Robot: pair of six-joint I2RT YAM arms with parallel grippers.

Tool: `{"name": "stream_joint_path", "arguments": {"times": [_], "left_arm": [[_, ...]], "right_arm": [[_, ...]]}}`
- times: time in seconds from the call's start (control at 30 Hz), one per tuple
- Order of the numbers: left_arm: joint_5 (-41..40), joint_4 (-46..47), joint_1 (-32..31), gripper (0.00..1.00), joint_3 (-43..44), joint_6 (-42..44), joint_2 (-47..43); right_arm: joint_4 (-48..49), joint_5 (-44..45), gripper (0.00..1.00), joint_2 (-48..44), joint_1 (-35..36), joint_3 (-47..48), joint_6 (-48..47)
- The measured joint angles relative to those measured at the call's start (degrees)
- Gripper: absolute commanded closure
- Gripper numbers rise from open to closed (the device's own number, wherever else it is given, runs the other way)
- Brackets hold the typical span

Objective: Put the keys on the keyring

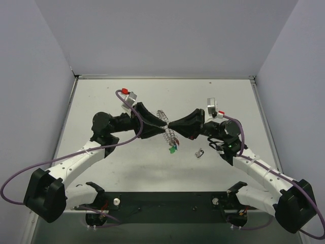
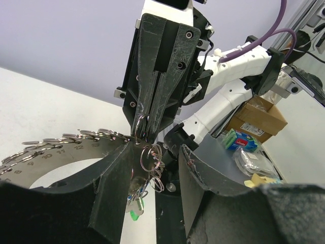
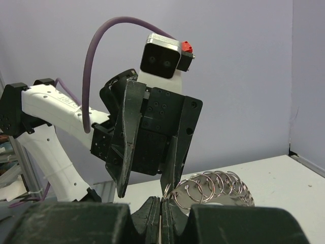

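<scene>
The keyring is a silvery strip of linked coils, lifted between both grippers at the table's middle. My right gripper is shut on it near the middle; in the right wrist view its closed fingertips pinch a coil of the keyring. My left gripper faces it with jaws apart. Its left finger touches the keyring. Keys with green, red and blue heads hang below on small rings. A dark grey metal piece lies on the table to the right.
White walls enclose the table on three sides. A black base plate holds both arm mounts at the near edge. Beyond the table, a cardboard box and small packets show in the left wrist view.
</scene>
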Motion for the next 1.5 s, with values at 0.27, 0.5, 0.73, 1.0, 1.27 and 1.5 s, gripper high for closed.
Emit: {"name": "stream_joint_path", "arguments": {"times": [0.27, 0.5, 0.73, 1.0, 1.27, 1.5], "left_arm": [[0.0, 3.0, 0.4, 0.54, 0.0, -1.7, 1.6], [0.1, 7.8, 0.8, 0.55, -0.3, -4.7, 3.6], [0.8, 10.7, 0.9, 0.56, -0.6, -6.6, 4.3], [1.7, 10.0, 1.4, 0.60, -0.6, -6.0, 4.0], [-0.2, -12.9, 1.9, 0.52, 3.1, 7.9, -3.4], [-4.1, -37.9, 2.2, 0.49, 13.6, 21.8, -6.5]], "right_arm": [[2.8, -0.1, 1.00, 1.7, 0.0, 0.0, 1.0], [5.9, -0.9, 1.00, 3.2, -0.3, 0.0, 2.2], [7.5, -2.1, 1.00, 3.6, -0.4, 0.0, 3.0], [9.0, -3.3, 1.00, 4.2, -0.5, 0.0, 4.0], [7.9, -9.4, 1.00, 5.6, -3.4, 0.8, 8.1], [-0.3, -14.7, 1.00, 6.6, -4.1, 4.5, 7.1]]}}
